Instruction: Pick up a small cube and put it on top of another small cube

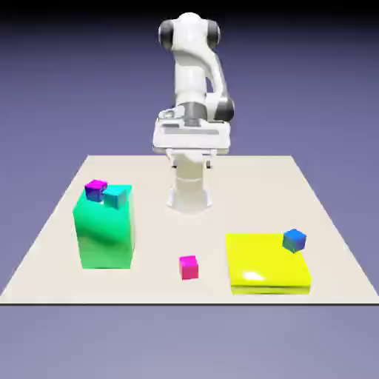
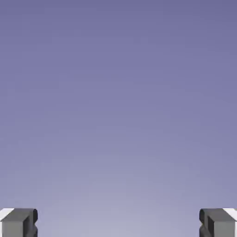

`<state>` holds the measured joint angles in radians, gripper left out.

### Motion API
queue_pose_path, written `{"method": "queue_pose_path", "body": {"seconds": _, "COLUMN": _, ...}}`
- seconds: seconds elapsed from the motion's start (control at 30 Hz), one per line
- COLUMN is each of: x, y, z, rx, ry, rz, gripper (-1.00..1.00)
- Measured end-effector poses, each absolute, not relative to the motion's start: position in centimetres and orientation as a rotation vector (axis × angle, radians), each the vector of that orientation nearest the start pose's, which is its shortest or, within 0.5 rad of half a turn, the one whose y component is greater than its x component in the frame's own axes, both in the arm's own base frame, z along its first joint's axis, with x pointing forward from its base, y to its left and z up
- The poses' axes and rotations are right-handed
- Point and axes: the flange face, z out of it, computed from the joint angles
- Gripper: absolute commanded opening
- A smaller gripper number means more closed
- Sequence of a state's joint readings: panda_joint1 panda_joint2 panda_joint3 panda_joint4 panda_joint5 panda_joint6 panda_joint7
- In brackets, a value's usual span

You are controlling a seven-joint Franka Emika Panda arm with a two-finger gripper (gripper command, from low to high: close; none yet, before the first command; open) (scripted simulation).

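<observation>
Table (image 1: 163,291) first, the biggest thing on my feed; then the arm (image 1: 191,66), upright near its middle, with the gripper (image 1: 191,164) spread wide and nothing between its fingertips. Next down, the green block (image 1: 106,235) on the exterior view's left and the yellow block (image 1: 267,260) on its right. Smallest is the pink cube (image 1: 189,267) I'm to lift, on the tabletop between those two. I'd guess it is light and stiff, perhaps a bit slick, and not fragile; I'd take it by two opposite side faces, squarely, at mid-height. My target, the purple-sided cube (image 1: 95,191), sits atop the green block beside the teal cube (image 1: 115,196); I can't tell whether those two touch. The pink cube's far faces are hidden from me, and the hand view gives me only backdrop and finger tips cut off at its bottom edge.
</observation>
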<state>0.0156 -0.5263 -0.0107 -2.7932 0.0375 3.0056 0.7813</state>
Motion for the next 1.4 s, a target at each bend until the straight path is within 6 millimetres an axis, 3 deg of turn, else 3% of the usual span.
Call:
{"method": "queue_pose_path", "body": {"seconds": 0.33, "x": 43.7, "y": -3.6, "z": 32.0, "rx": -2.107, "ry": 1.915, "rz": -0.170, "gripper": 0.00}}
{"method": "queue_pose_path", "body": {"seconds": 0.67, "x": 43.5, "y": -5.6, "z": 18.9, "rx": -1.442, "ry": 2.615, "rz": 0.523, "gripper": 0.00}}
{"method": "queue_pose_path", "body": {"seconds": 0.73, "x": 43.5, "y": -5.6, "z": 18.6, "rx": -1.425, "ry": 2.627, "rz": 0.536, "gripper": 0.00}}
{"method": "queue_pose_path", "body": {"seconds": 0.9, "x": 43.2, "y": -3.9, "z": 12.2, "rx": -1.426, "ry": 2.627, "rz": 0.537, "gripper": 0.00}}
{"method": "queue_pose_path", "body": {"seconds": 0.93, "x": 43.1, "y": -3.8, "z": 11.9, "rx": -1.425, "ry": 2.628, "rz": 0.537, "gripper": -1.00}}
{"method": "queue_pose_path", "body": {"seconds": 1.0, "x": 43.1, "y": -3.8, "z": 11.9, "rx": -1.425, "ry": 2.627, "rz": 0.536, "gripper": -1.00}}
{"method": "queue_pose_path", "body": {"seconds": 1.17, "x": 43.5, "y": -5.6, "z": 18.3, "rx": -1.424, "ry": 2.626, "rz": 0.536, "gripper": -1.00}}
{"method": "queue_pose_path", "body": {"seconds": 1.2, "x": 43.1, "y": -5.9, "z": 17.8, "rx": -1.421, "ry": 2.653, "rz": 0.565, "gripper": -1.00}}
{"method": "queue_pose_path", "body": {"seconds": 1.4, "x": 44.0, "y": -7.1, "z": 15.7, "rx": -1.889, "ry": 2.465, "rz": 0.626, "gripper": -1.00}}
